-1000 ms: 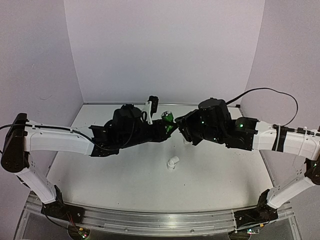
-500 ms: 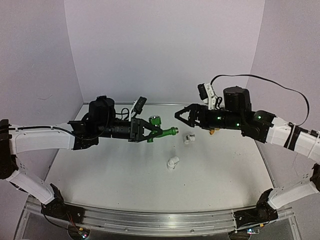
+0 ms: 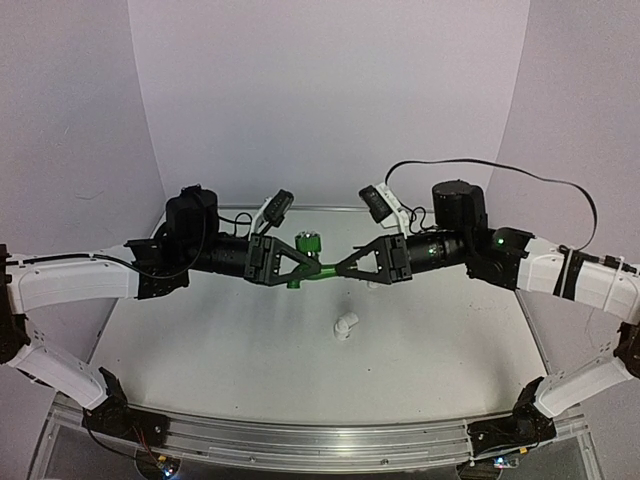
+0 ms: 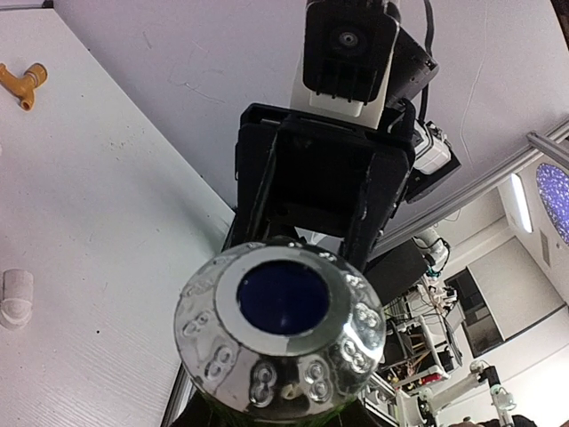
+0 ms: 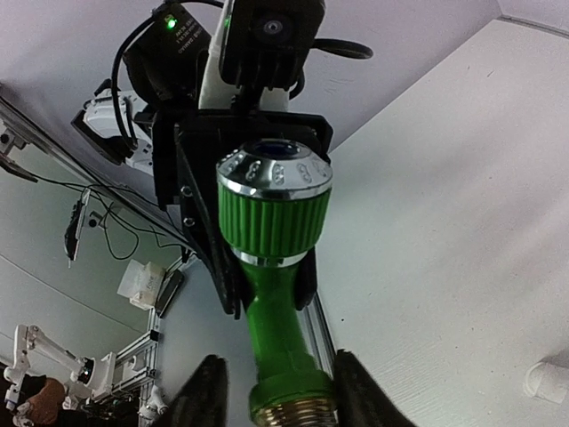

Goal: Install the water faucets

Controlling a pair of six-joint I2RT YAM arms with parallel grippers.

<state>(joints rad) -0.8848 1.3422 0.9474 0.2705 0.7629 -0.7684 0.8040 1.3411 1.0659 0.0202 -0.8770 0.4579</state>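
**Left gripper**: closed tight on the green faucet and holding it in the air above the table.

**Green faucet:** hangs mid-air between the two grippers. Its ribbed, silver-capped knob faces up and its threaded end points toward the right arm.

**White pipe fitting**: lies on the table on the near side of the faucet, apart from both grippers.

**Right gripper**: its fingers are narrowly parted and flank the threaded end. One finger is against the end and the other shows a sliver of gap. Whether the grip is firm cannot be told.

**Yellow-gold faucet**: lies on the table, seen in the left wrist view, with nothing touching it.

**Second white fitting**: lies on the table, close to the yellow-gold faucet.
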